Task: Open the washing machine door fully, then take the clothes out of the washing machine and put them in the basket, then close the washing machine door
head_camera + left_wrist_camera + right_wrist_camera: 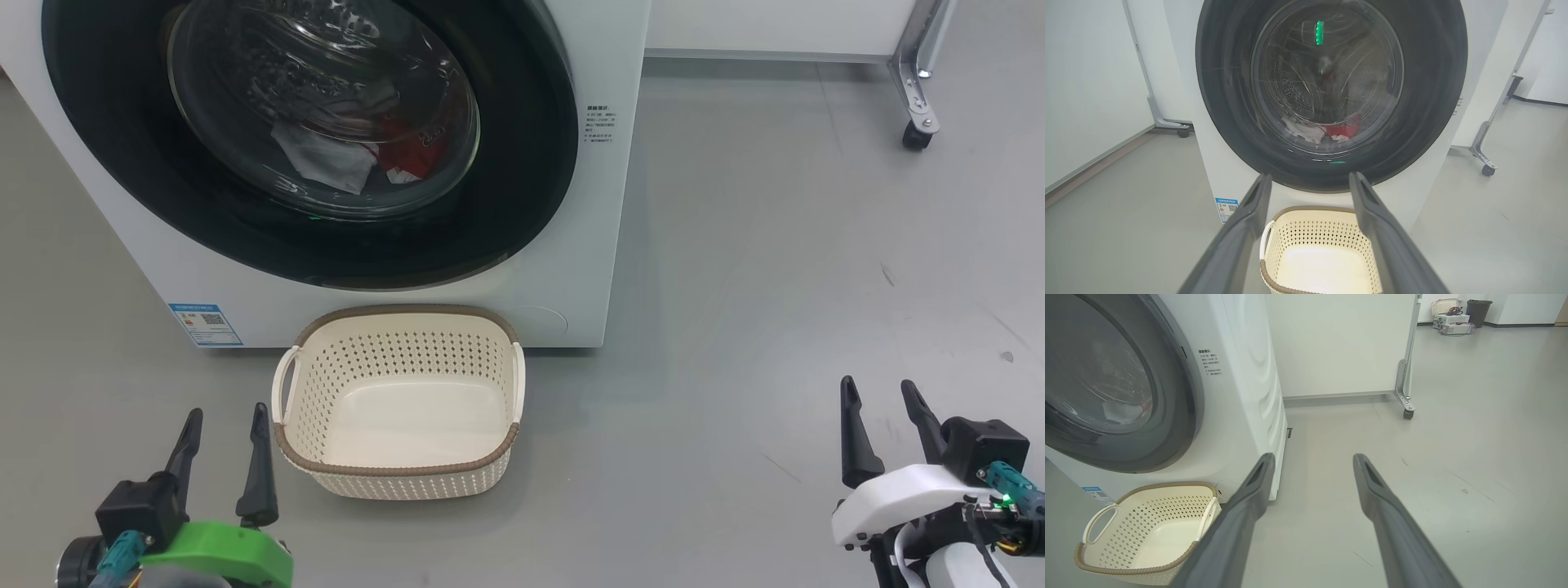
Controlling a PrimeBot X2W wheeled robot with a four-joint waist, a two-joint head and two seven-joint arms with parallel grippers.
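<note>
The white washing machine point(588, 245) stands ahead with its round black-rimmed door point(514, 163) flat against the front. Through the glass I see the clothes point(359, 159), white and red cloth, low in the drum. The same door point(1429, 81) and clothes point(1327, 131) appear in the left wrist view. The cream basket point(400, 465) sits empty on the floor in front of the washer, also seen as the basket point(1098, 563) in the right wrist view. My left gripper point(227, 425) is open beside the basket's left end. My right gripper point(882, 396) is open over bare floor, far right.
Grey floor point(775, 286) spreads to the right of the washer. A white panel on a metal leg with a caster point(918, 135) stands at the back right. A blue label sticker point(206, 323) marks the washer's lower left front.
</note>
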